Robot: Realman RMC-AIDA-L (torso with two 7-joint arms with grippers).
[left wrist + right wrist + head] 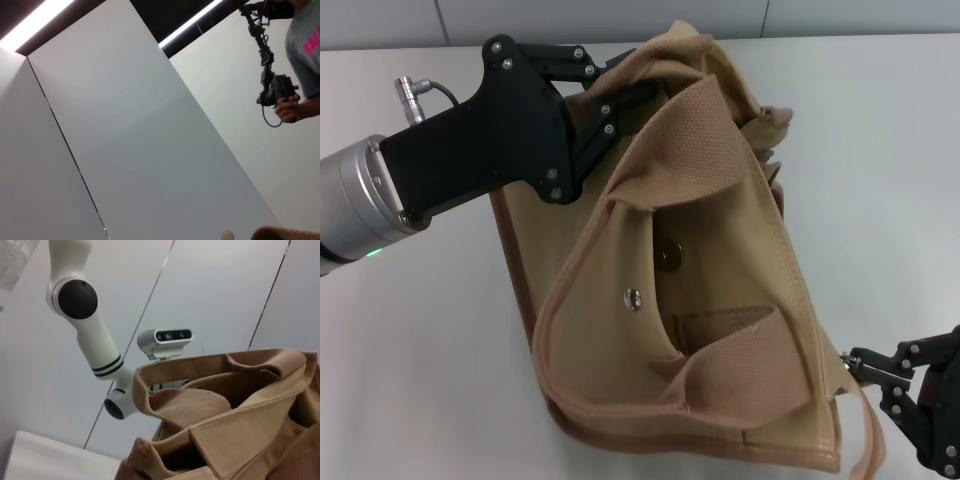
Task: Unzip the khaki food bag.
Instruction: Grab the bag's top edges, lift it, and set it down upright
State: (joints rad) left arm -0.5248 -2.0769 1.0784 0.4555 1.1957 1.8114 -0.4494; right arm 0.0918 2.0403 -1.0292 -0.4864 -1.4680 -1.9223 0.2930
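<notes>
1. Bag placement: the khaki food bag (720, 300) fills the centre of the head view, held up tilted over the white table (410, 380), snap-button pocket facing up.
2. Left gripper (625, 85), upper left of the frame, is pinched on the bag's top edge.
3. Right gripper (855, 365), lower right corner, touches the bag's lower corner; whether its fingers grip anything cannot be told.

My matt black left gripper (630, 85) meets the bag (760, 300): rough tan canvas, ribbed webbing, shiny metal snap (633, 298).
</notes>
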